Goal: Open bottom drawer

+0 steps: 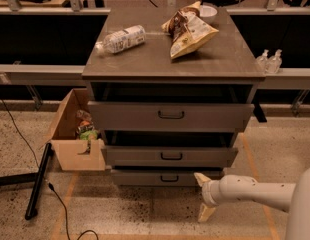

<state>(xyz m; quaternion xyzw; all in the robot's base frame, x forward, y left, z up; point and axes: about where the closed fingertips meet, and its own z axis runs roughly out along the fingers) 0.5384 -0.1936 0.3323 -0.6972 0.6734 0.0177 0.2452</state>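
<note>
Camera view is showing your gripper (202, 196) hanging low over the floor, its two cream fingers spread wide and pinching nothing, so the pull is not yet begun. The bottom drawer (140, 178) is sitting just left of it, with the black loop handle (169, 178) untouched. Your arm (255, 194) is reaching steeply down from the right, one finger stacked above the other.
</note>
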